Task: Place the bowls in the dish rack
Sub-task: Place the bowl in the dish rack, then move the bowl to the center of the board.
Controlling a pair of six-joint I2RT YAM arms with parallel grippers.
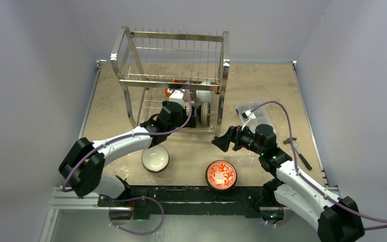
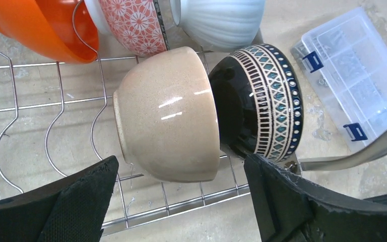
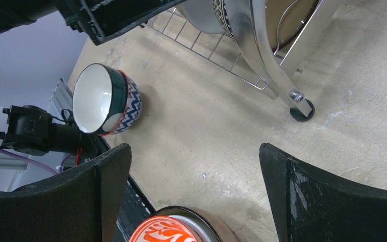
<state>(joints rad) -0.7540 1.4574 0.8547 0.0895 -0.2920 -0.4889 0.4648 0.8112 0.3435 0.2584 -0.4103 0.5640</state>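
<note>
- Pale grey walls box in a mottled tan desk (image 1: 262, 91), and we're looking down on both arms from behind.
- At the back stands the tall two-tier shiny steel wire dish rack (image 1: 174, 75), on its four legs.
- The left arm (image 1: 126, 141) reaches into the rack's lower tier. The left jaws are spread wide, with the black fingers (image 2: 75, 206) at either side of the wrist view, and they grip nothing.
- Between those fingers we see the smooth tan-brown ceramic bowl (image 2: 166, 116), lying on its side on the wire shelf. It touches the black bowl with teal-and-cream patterned bands (image 2: 272, 96), which lies just to its right.
- Behind that pair runs a second row on the same tier: a glossy orange-red bowl (image 2: 45, 25), a red-and-white floral bowl (image 2: 133, 25) and a white ribbed bowl (image 2: 221, 20).
- Four more bowls are out on the desk, in two nested stacks. A blue patterned bowl with a white-lined green bowl inside (image 3: 106, 98) sits upright just beside the left arm.
- A black-rimmed bowl with an orange-and-white floral bowl inside (image 1: 221, 174) sits upright near the front edge, between the arms.
- The right jaws hover over bare desk near the rack's front right leg (image 3: 301, 108), wide apart and empty.
- A clear plastic compartment box with blue latches (image 2: 352, 75) lies on the desk to the right of the rack.
</note>
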